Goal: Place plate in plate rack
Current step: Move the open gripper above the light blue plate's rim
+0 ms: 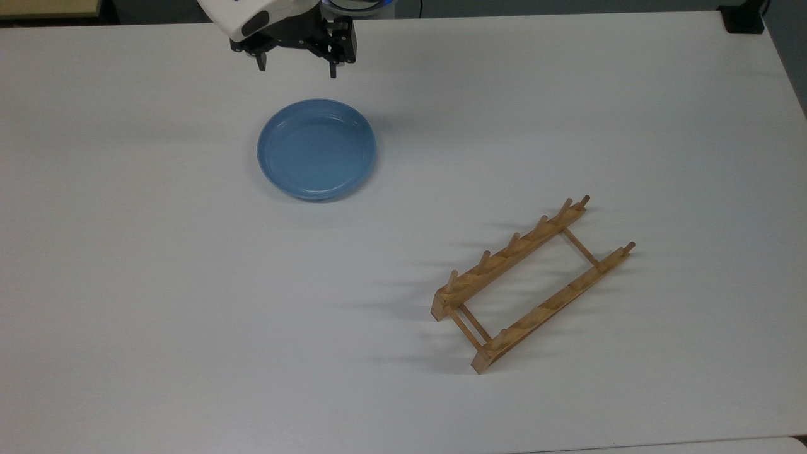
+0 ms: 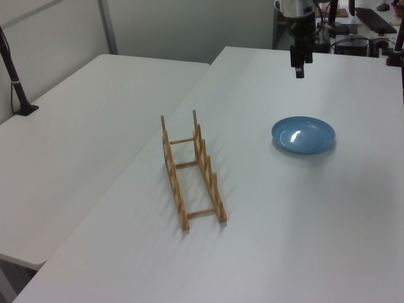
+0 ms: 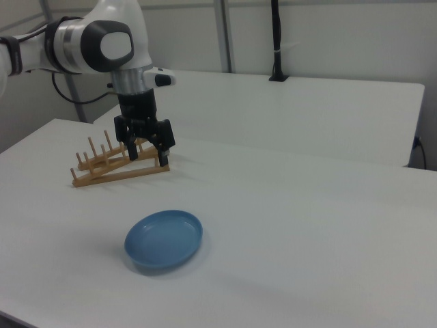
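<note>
A glossy light-blue plate (image 1: 316,149) (image 2: 303,134) (image 3: 164,238) lies flat, right way up, on the white table (image 1: 157,284). The light-wood plate rack (image 1: 512,253) (image 2: 208,173) (image 3: 109,176) stands with nothing in it toward the top view's lower right, well apart from the plate. My gripper (image 1: 296,66) (image 2: 299,69) (image 3: 147,156) hangs in the air beyond the plate's far rim, near the top view's upper edge. It points down, open, with nothing between its black fingers (image 3: 164,158).
A black block (image 1: 744,19) sits at the table's corner in the top view's upper right. A second white table (image 2: 76,139) with a black post (image 2: 16,82) adjoins this one on the left view's left. Cables and equipment (image 2: 353,44) lie behind the arm.
</note>
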